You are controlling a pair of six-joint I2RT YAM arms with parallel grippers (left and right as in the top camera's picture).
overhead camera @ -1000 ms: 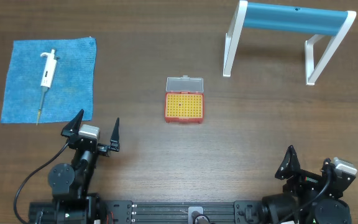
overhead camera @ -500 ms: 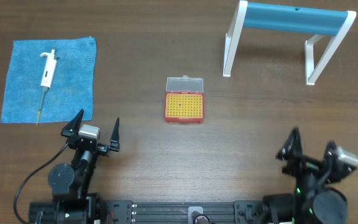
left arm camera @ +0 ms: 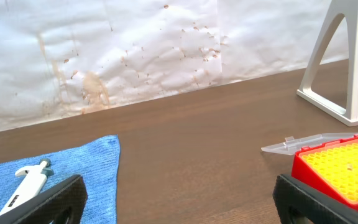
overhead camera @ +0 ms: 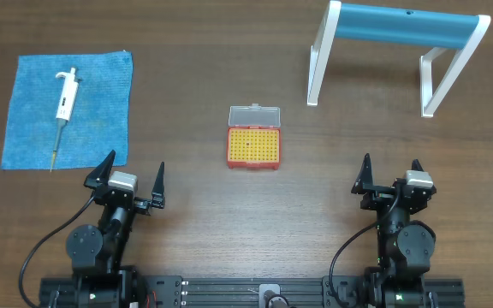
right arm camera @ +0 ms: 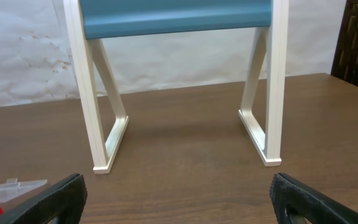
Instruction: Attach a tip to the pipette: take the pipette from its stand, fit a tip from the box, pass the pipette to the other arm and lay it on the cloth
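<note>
While both arms stand along the near edge of the counter (overhead camera: 187, 68), the pipette (overhead camera: 65, 96) lies flat on the blue cloth (overhead camera: 101, 120) near the far left corner, its tip end toward the near edge. Left gripper (overhead camera: 136, 160): fingers spread, pinching nothing. Right gripper (overhead camera: 390, 160): fingers likewise spread and empty. Tip box (overhead camera: 253, 147), lid open, sits mid-counter; the stand (overhead camera: 400, 26) occupies the far right corner.

1. The table (overhead camera: 187, 68) is matt, dark wood grain.
2. The cloth (overhead camera: 101, 94) is soft blue fabric.
3. The tip box (overhead camera: 253, 149) is glossy red plastic with a clear lid.
4. The stand (overhead camera: 400, 26) looks smooth.
</note>
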